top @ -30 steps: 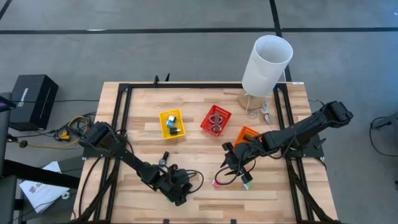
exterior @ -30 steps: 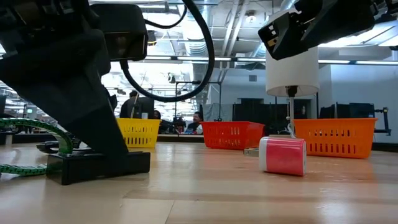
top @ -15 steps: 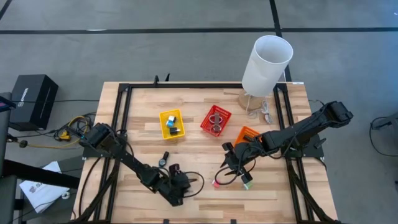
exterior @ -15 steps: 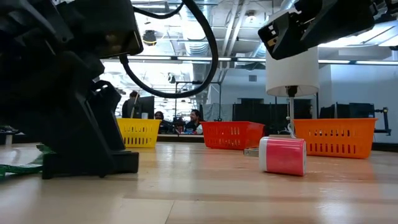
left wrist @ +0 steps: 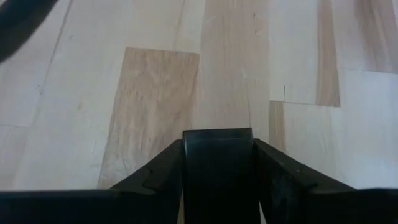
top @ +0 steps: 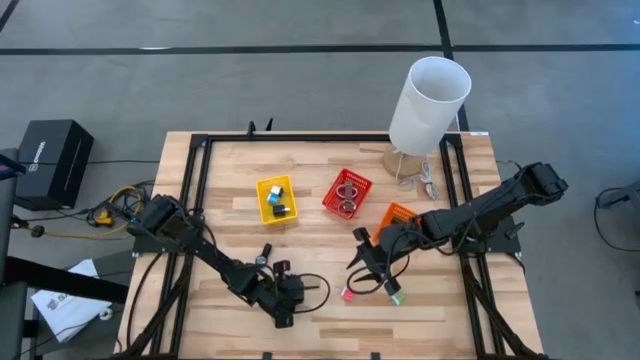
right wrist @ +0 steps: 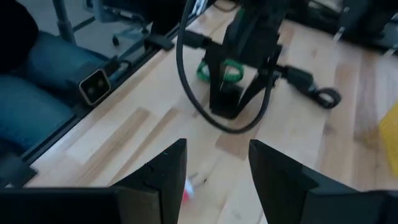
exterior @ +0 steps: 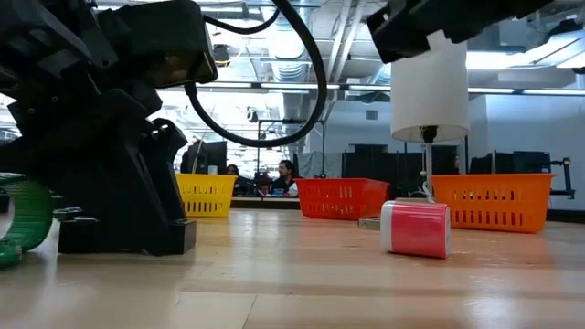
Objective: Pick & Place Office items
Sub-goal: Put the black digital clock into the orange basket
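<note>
My left gripper (top: pixel 283 310) stands low near the table's front edge, shut on a small black block (left wrist: pixel 217 158). A green coiled cord (exterior: pixel 23 215) lies right beside it and also shows in the right wrist view (right wrist: pixel 217 68). My right gripper (top: pixel 362 255) is open and empty, above the table between the orange bin (top: pixel 398 215) and a pink roll (top: pixel 347 294). The pink roll (exterior: pixel 416 228) lies on its side on the wood. A green item (top: pixel 395 297) lies to its right. A black clip (top: pixel 265 253) lies left of centre. My left gripper pinches the black block between its two fingers, one finger on each of two opposite sides (left wrist: pixel 186 165). The fingers (right wrist: pixel 230 102) come from above, pointing down. In the low view the gripper's lower end (exterior: pixel 119 239) stands on the tabletop with the block.
A yellow bin (top: pixel 276 198) and a red bin (top: pixel 347 192), each with small items inside, stand at mid-table. A tall white cylinder (top: pixel 430 100) stands at the far right. Black frame rails (top: pixel 190 200) run along both table sides. Bare wood lies along the front.
My left gripper has slid a little toward the table's left edge along the tabletop, and has shut on the black block. The green coil beside it is still in the low view. My right gripper has gone slightly up and toward the left, still open.
</note>
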Controlling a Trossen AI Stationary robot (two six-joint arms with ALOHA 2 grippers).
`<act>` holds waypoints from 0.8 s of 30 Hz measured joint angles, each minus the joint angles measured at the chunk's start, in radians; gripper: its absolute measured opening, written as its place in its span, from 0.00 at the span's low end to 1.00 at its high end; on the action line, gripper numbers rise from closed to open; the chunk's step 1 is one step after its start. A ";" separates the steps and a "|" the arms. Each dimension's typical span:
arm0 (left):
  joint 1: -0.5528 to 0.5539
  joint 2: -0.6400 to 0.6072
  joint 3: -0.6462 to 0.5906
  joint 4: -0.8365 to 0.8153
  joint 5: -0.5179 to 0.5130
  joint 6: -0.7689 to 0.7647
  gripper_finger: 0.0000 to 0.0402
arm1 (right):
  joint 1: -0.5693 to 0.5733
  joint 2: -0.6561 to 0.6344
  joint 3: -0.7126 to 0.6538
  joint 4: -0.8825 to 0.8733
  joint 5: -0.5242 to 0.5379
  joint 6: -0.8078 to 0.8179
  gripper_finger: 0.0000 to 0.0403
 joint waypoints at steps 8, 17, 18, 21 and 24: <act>0.012 -0.125 -0.004 -0.018 -0.095 0.029 0.40 | -0.024 0.000 0.000 0.020 0.002 -0.001 0.41; 0.078 -0.248 -0.004 -0.024 -0.104 0.077 0.43 | -0.030 0.000 0.000 0.014 0.003 -0.012 0.41; 0.085 -0.260 -0.004 -0.024 -0.104 0.078 0.43 | -0.030 0.000 0.000 0.016 0.003 -0.047 0.41; 0.111 -0.299 -0.002 -0.020 -0.093 0.079 0.40 | -0.026 0.001 0.000 0.051 0.003 -0.149 0.41; 0.139 -0.339 -0.002 -0.017 -0.062 0.078 0.37 | -0.021 0.042 0.001 0.149 0.003 -0.225 0.41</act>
